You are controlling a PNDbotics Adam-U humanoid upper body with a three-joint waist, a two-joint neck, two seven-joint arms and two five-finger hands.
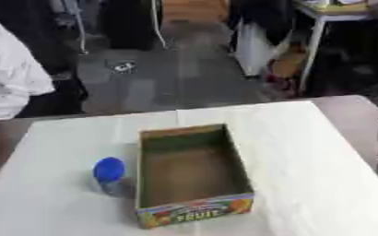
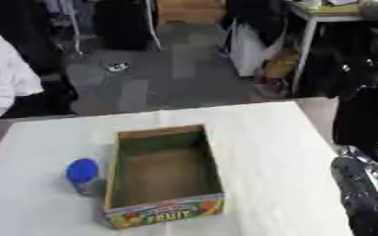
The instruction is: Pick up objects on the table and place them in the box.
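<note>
An open cardboard box (image 1: 239, 161) with a colourful "FRUIT" label on its near wall stands in the middle of the white table. Only its brown floor shows inside. Just left of the box stands a small clear bottle with a blue cap (image 1: 109, 169), close to the box's left wall. A dark, blurred shape that I take for my right hand (image 2: 358, 198) rises from the lower right corner of the right eye view, well clear of the box. My left hand is out of view.
The white table (image 1: 305, 138) stretches to the right of the box and behind it. Beyond its far edge lie a grey floor, a white-legged desk (image 1: 315, 41) and dark furniture.
</note>
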